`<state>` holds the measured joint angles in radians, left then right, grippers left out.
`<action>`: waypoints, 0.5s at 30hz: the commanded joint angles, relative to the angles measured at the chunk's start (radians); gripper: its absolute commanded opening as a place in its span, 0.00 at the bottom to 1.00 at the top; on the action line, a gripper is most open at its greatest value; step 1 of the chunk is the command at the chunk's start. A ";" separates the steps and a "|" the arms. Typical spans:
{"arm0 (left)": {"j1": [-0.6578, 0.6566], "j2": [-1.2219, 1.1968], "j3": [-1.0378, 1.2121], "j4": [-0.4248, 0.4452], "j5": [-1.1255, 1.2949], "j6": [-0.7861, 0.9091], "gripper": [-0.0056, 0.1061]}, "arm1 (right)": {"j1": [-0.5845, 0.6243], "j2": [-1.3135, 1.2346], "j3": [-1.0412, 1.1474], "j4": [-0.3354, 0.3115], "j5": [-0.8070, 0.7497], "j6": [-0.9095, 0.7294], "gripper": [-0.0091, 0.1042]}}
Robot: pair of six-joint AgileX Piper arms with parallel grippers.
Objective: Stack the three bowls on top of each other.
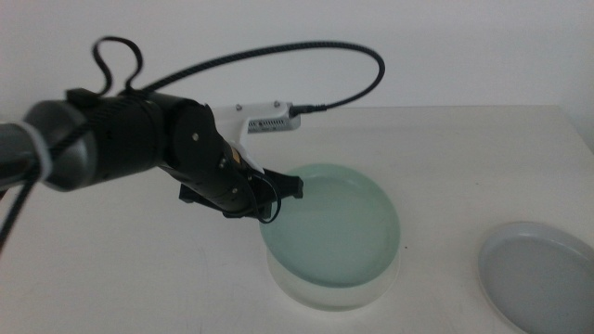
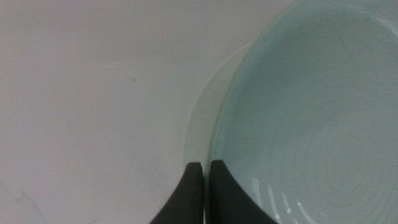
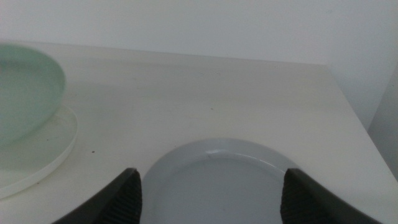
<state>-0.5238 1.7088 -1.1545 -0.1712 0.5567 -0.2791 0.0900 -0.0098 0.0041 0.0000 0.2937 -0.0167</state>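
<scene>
The mint green bowl point(image 1: 334, 223) hangs tilted over the white bowl point(image 1: 325, 295), its left rim raised. My left gripper point(image 1: 277, 192) reaches in from the left and is shut on that raised rim. The left wrist view shows the jaws point(image 2: 205, 171) pressed together at the edge of the mint green bowl point(image 2: 311, 112), with the white bowl point(image 2: 205, 118) below. The light grey bowl point(image 1: 543, 276) lies flat at the table's front right. My right gripper point(image 3: 214, 202) is open, its jaws in the air short of the grey bowl point(image 3: 217, 171). It is out of the middle view.
The left arm's braided cable point(image 1: 278, 56) loops above the table behind the bowls. The table's right edge point(image 1: 580, 130) runs close to the grey bowl. In the right wrist view the mint green bowl point(image 3: 25, 93) and white bowl point(image 3: 37, 158) show farther off.
</scene>
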 commanded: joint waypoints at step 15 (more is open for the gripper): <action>-0.006 0.062 -0.024 -0.032 -0.104 -0.014 0.11 | -0.007 -0.026 -0.029 -0.009 -0.077 -0.012 0.59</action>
<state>-0.5238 1.8148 -1.1545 -0.1819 0.4964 -0.2795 0.0900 -0.0098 0.0041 0.0000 0.2937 -0.0167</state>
